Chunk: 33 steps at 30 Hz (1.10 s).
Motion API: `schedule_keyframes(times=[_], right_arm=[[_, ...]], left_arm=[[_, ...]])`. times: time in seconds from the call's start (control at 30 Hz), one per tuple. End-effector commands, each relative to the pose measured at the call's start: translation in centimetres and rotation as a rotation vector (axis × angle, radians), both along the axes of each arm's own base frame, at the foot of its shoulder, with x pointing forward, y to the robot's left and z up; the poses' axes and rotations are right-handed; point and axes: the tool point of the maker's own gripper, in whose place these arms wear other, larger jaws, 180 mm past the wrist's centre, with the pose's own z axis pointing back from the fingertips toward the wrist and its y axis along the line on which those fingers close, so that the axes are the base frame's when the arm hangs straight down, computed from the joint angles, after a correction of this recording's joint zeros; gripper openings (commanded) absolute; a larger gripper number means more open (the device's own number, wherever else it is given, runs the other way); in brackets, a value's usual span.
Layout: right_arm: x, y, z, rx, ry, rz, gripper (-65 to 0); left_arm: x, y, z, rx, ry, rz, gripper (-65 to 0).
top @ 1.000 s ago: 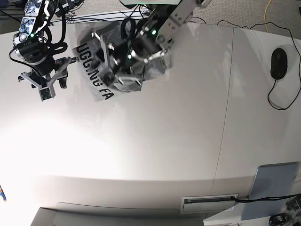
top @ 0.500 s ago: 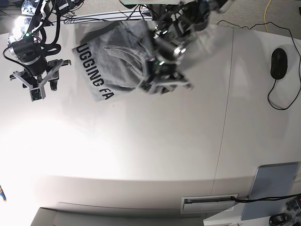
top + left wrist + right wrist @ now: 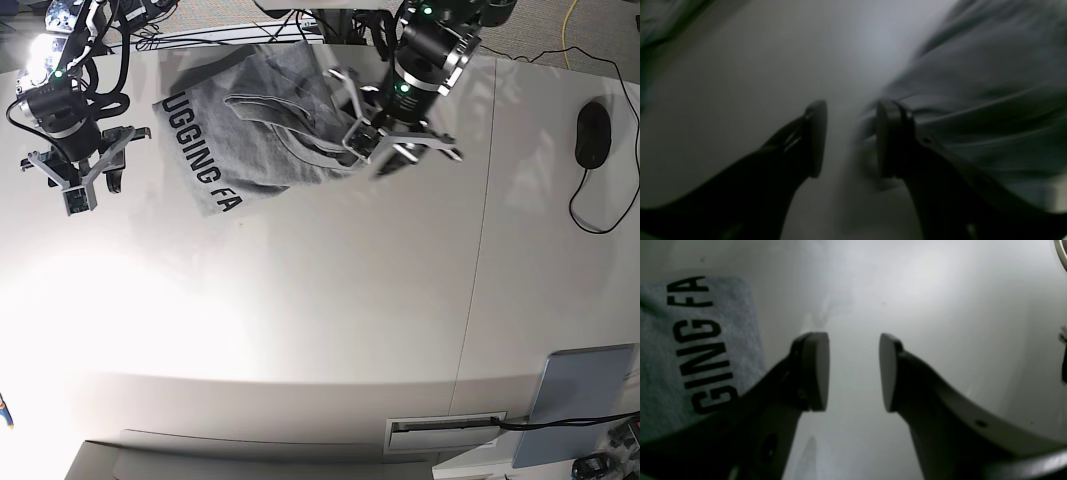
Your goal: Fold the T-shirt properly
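Both pincers stand apart, holding nothing. The T-shirt (image 3: 255,125) lies bunched beside the left pincer (image 3: 372,150). The right pincer (image 3: 78,180) hangs apart from its lettered edge.

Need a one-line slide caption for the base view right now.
Both grippers open, left at the crumpled T-shirt's edge, right over the table.

Black-and-silver arms — green indicator lights
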Motion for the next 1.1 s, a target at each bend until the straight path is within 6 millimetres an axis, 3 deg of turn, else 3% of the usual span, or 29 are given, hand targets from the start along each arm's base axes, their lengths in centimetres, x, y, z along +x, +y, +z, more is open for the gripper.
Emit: schedule_keyframes(times=[0.0, 0.1, 0.2, 0.4, 0.53, 0.67, 0.77, 0.83, 1.07], right_arm=[[0.5, -0.1, 1.0, -0.012, -0.04, 0.008, -40.5], [0.3, -0.3, 0.9, -0.02, -0.028, 0.005, -40.5], [-0.4, -1.4, 0.7, -0.088, -0.008, 0.005, -40.5], [-2.2, -4.7, 1.4, -0.194, 0.029, -0.016, -40.5], [-3.0, -6.3, 1.9, -0.213, 0.036, -0.064, -40.5], [-3.1, -6.6, 2.2, -0.196, 0.025, -0.075, -40.5], [-3.1, -6.6, 2.2, -0.197, 0.026, -0.075, -40.5], [-3.1, -6.6, 2.2, -0.197, 0.025, -0.075, -40.5], [-2.7, -5.4, 2.1, -0.147, 0.009, -0.03, -40.5]], left_arm=[[-0.3, -1.7, 1.2, -0.078, -0.007, -0.047, -42.3], [-1.7, -5.9, 2.1, -0.23, 0.061, -0.162, -42.3], [-1.7, -8.0, 2.6, -0.309, 0.089, -0.169, -42.3], [-1.8, -10.1, 2.2, -0.342, 0.122, -0.197, -42.3], [-3.0, -11.7, 0.1, -0.341, 0.2, -0.258, -42.3], [-4.8, -12.0, -2.1, -0.262, 0.287, -0.337, -42.3], [-6.5, -11.0, -4.1, -0.141, 0.346, -0.415, -42.3], [-7.1, -9.2, -5.7, -0.062, 0.373, -0.43, -44.9], [-8.2, 0.0, -10.8, 0.262, 0.438, -0.426, -47.0]])
